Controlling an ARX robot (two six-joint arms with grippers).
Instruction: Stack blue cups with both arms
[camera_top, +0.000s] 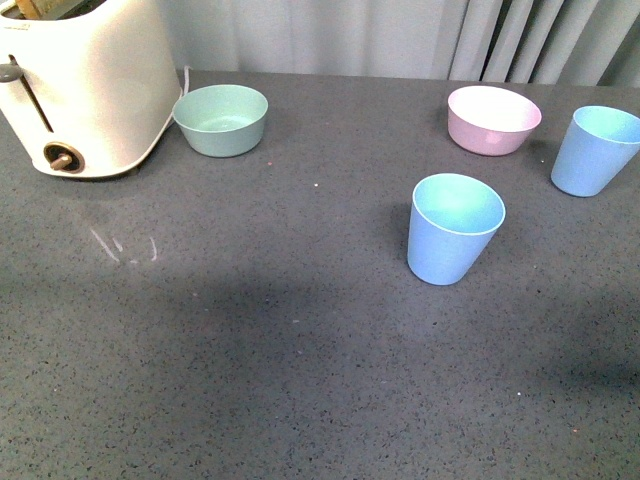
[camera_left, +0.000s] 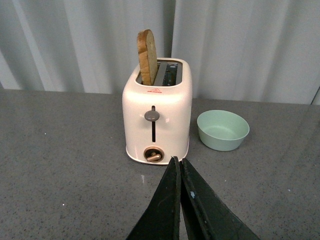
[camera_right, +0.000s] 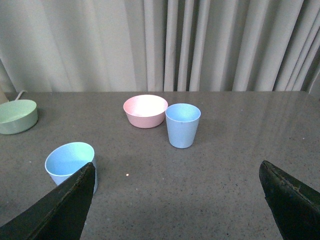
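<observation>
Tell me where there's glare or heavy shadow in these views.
Front view: whitish glare streaks on the table by the toaster, and a broad soft shadow across its near part. Left wrist view: evenly lit, a faint reflection before the toaster. Right wrist view: even light, no glare.

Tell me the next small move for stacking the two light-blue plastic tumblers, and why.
Probably ease the right gripper forward toward the farther light-blue plastic tumbler, beside the round pink bowl. Its jaws stand wide open and that tumbler sits upright roughly between them in the right wrist view, while the left gripper is shut and faces the white toaster, with neither tumbler in its view.
</observation>
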